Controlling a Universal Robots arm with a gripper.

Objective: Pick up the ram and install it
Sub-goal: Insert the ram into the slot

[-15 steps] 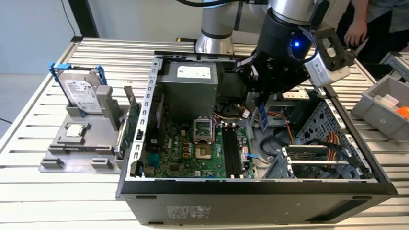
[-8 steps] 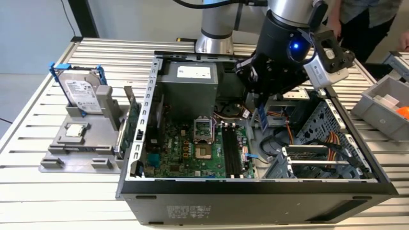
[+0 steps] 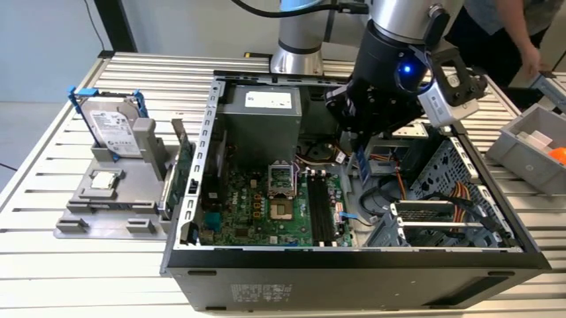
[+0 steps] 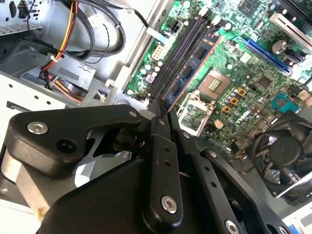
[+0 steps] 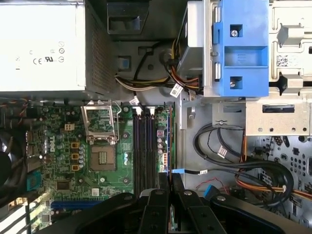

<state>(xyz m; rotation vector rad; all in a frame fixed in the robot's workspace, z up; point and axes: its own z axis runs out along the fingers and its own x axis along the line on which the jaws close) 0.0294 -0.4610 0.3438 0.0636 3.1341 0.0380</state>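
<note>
My gripper [image 3: 358, 151] hangs inside the open computer case [image 3: 190, 199], over the part of the motherboard nearest the drive cage. It is shut on the ram [image 4: 195, 66], a thin blue stick with black chips that juts out from between the fingertips. In the first wrist view the ram [image 5: 169, 141] shows edge-on, running alongside the long black memory slots [image 5: 143, 146], just off them toward the drive cage. In the exterior view the ram [image 3: 361, 164] shows as a small blue strip below the gripper, above the slots [image 3: 320, 205]. Both wrist views show the gripper [image 4: 161, 109] [image 5: 169, 178] with its jaws close together.
The power supply [image 3: 261, 112] fills the case's far left corner and the CPU socket [image 3: 281, 182] lies beside the slots. Cables and a drive cage [image 3: 442, 218] sit at the exterior view's right. A hard drive [image 3: 115, 129] stands in a grey fixture outside. A person [image 3: 504, 26] stands behind a grey bin [image 3: 531, 142].
</note>
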